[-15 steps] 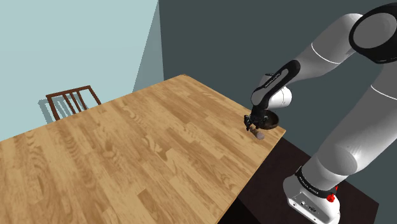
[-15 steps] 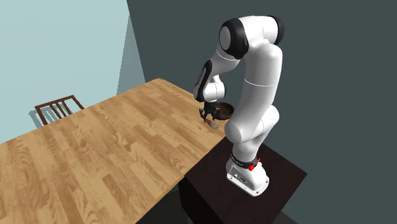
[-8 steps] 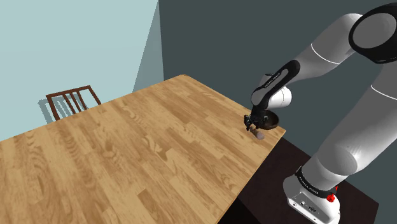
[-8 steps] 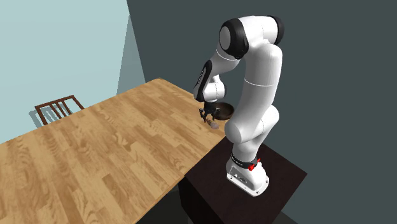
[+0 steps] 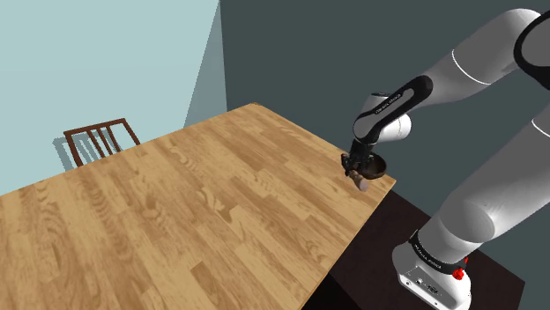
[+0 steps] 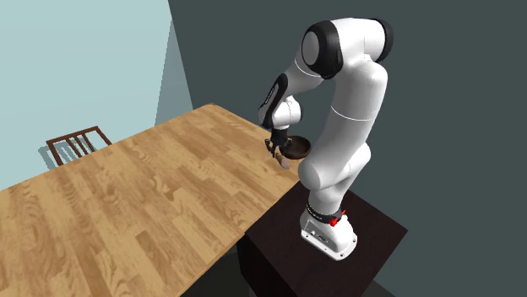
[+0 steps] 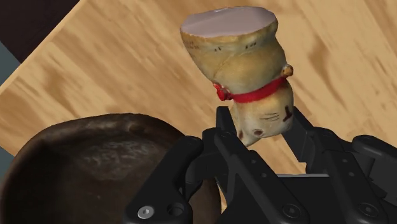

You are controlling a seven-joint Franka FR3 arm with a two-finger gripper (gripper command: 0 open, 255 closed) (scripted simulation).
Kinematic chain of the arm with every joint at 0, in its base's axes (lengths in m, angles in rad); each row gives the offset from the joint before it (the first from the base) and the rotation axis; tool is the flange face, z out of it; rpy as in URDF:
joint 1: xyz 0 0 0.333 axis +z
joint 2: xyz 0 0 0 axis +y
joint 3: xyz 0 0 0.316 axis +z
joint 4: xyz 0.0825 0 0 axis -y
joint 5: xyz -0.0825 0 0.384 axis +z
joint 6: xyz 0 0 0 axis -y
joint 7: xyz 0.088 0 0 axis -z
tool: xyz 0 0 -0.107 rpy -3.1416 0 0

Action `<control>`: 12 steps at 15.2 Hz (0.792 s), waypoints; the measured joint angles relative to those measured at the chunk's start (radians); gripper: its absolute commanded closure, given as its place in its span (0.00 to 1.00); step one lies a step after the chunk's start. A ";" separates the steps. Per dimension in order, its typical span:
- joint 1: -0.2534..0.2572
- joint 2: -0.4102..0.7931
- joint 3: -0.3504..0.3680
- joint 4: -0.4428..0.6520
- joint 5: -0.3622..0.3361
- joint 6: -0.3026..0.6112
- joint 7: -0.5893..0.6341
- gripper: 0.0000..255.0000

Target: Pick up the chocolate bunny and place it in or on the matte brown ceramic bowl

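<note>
The jaws gripped the tan, red-collared bunny (image 7: 245,76) by its head. It hung just beside the round, rough dark-brown bowl (image 7: 95,165) on the wood-grain counter (image 7: 127,70)

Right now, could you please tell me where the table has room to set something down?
Bare wood runs from the chair end of the table to the brown bowl. Crowded: the bowl's corner, with the gripper clasping the bunny.
</note>
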 measured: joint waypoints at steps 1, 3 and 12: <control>-0.002 -0.016 -0.001 0.001 -0.008 -0.017 0.005 1.00; -0.006 -0.052 -0.001 0.002 -0.023 -0.053 0.016 1.00; -0.018 -0.179 0.006 0.028 -0.062 -0.203 0.049 1.00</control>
